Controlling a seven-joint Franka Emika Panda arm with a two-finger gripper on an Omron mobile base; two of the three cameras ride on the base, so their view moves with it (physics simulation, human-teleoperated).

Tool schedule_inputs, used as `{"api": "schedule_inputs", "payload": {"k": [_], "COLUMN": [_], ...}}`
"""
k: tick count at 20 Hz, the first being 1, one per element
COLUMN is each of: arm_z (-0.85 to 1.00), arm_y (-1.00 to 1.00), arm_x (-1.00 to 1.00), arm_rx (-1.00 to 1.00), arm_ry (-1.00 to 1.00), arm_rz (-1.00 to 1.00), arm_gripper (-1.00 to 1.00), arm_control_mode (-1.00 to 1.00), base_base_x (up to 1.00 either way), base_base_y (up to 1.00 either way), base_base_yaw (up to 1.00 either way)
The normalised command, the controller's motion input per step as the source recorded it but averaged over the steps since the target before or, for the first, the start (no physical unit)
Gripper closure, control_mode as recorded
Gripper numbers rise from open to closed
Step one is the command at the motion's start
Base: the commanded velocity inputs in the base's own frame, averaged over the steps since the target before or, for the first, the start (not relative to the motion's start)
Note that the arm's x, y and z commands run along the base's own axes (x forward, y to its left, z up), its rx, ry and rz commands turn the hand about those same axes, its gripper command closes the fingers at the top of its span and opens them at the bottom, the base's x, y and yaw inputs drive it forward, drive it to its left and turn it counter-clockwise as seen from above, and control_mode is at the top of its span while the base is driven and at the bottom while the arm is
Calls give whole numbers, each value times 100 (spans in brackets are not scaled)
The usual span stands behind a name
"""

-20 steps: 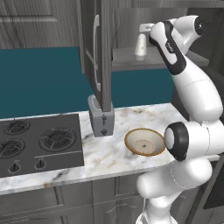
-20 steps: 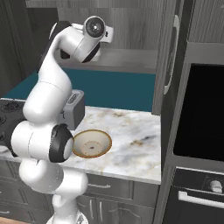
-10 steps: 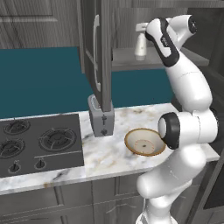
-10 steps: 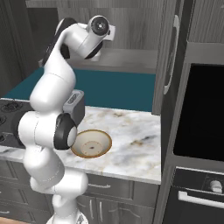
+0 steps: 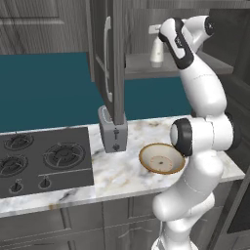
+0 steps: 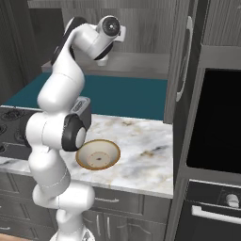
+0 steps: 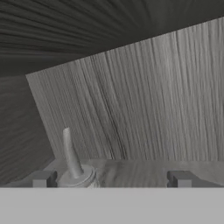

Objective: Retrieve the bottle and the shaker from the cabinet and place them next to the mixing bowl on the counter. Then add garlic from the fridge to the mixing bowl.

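Note:
A pale bottle (image 5: pixel 156 52) with a slim neck stands on the shelf of the open upper cabinet. My gripper (image 5: pixel 157 35) reaches into the cabinet at the bottle's top. In the hand view the bottle (image 7: pixel 72 164) rises just inside the left fingertip (image 7: pixel 41 178). My gripper (image 7: pixel 111 179) is open around it and grips nothing. The cream mixing bowl (image 5: pixel 161 158) (image 6: pixel 98 154) sits on the marble counter in front of my base. The shaker, the garlic and the fridge are out of view.
The open cabinet door (image 5: pixel 112 53) hangs over a grey toaster (image 5: pixel 112 133) (image 6: pixel 82 110). A black stove (image 5: pixel 39 158) lies at the counter's left. A second open door (image 6: pixel 181 61) and a built-in oven (image 6: pixel 216 122) stand at the right.
The arm has stretched up and pushed the hand deeper into the cabinet, up to the bottle. The gripper has stayed open.

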Motion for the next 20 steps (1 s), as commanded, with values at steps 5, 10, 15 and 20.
{"api": "schedule_inputs", "payload": {"k": [5, 10, 15, 20], "arm_z": [0, 0, 0, 0], "arm_y": [3, 0, 0, -2], "arm_x": [17, 5, 0, -43], "arm_rx": [-2, 0, 0, 1], "arm_ry": [0, 0, -2, -21], "arm_rz": [0, 0, 0, 0], "arm_gripper": [100, 100, 100, 100], "arm_control_mode": [-100, -100, -100, -100], "base_base_x": [0, 0, 0, 0], "base_base_y": [0, 0, 0, 0], "base_base_yaw": [0, 0, 0, 0]}}
